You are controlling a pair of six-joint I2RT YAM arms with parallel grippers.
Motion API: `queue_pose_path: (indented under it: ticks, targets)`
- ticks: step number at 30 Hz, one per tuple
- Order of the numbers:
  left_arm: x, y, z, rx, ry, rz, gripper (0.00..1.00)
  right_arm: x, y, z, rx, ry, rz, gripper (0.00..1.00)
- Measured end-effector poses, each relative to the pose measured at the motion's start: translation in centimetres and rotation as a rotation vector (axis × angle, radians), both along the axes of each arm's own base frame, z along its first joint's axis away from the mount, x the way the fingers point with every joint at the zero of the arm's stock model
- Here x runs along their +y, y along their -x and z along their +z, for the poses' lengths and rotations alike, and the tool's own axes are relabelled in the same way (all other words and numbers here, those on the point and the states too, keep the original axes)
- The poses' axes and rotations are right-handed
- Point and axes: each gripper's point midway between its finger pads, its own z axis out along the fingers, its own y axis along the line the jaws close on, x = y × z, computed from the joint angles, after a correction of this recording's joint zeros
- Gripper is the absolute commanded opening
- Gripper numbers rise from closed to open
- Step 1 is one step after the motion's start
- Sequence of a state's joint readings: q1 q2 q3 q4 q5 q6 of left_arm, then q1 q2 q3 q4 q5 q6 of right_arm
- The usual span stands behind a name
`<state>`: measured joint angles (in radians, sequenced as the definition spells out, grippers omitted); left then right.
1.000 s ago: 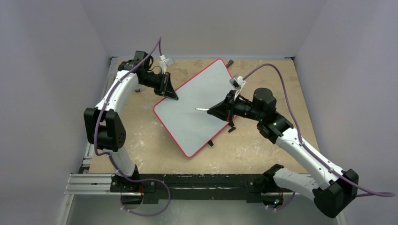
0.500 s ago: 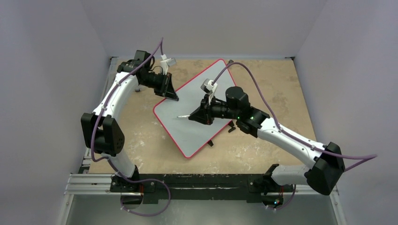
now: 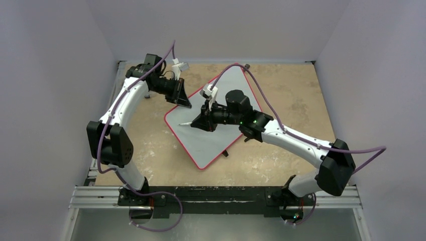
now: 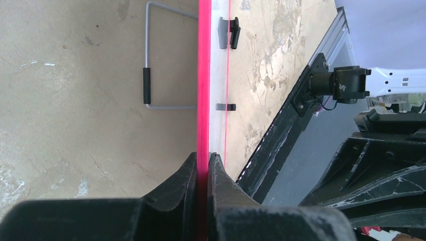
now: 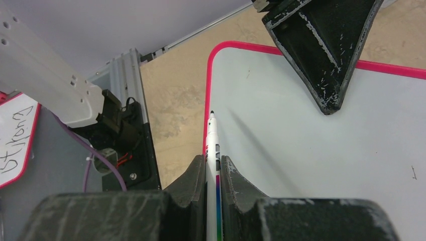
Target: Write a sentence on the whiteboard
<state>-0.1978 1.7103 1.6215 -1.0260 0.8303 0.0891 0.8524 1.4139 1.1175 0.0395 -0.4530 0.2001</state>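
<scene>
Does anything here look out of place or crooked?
The whiteboard lies turned diagonally to the edges of the table, its red rim clamped by the left gripper. The right gripper holds a marker over it. Nothing looks spilled or broken.

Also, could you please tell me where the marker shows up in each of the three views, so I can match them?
Top external: the marker juts left from the right gripper, over the left part of the whiteboard.
Left wrist: not in it.
Right wrist: the marker is at bottom centre, between the fingers, tip pointing up by the board's edge.
Shared landmark: the red rim, in all three views.
</scene>
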Motion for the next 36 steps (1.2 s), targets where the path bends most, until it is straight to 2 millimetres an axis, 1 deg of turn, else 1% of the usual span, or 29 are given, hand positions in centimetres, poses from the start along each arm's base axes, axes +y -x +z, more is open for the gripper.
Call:
queue_pose_path:
  ticks: [11,16,32,36]
  targets:
    - [0.0,0.0,0.0,0.000,-0.002,0.000,0.00,1.3,-1.8,-1.3,0.025,0.022,-0.053,0.00]
    - [0.0,0.0,0.0,-0.002,-0.004,0.000,0.00,1.7,-2.5,-1.5,0.030,0.025,-0.075,0.00]
    - [0.0,0.0,0.0,-0.007,-0.012,0.001,0.00,2.0,-2.7,-1.6,0.037,0.020,-0.079,0.00]
    - [0.0,0.0,-0.1,-0.008,-0.014,0.001,0.00,1.8,-2.5,-2.1,0.041,0.023,-0.079,0.00]
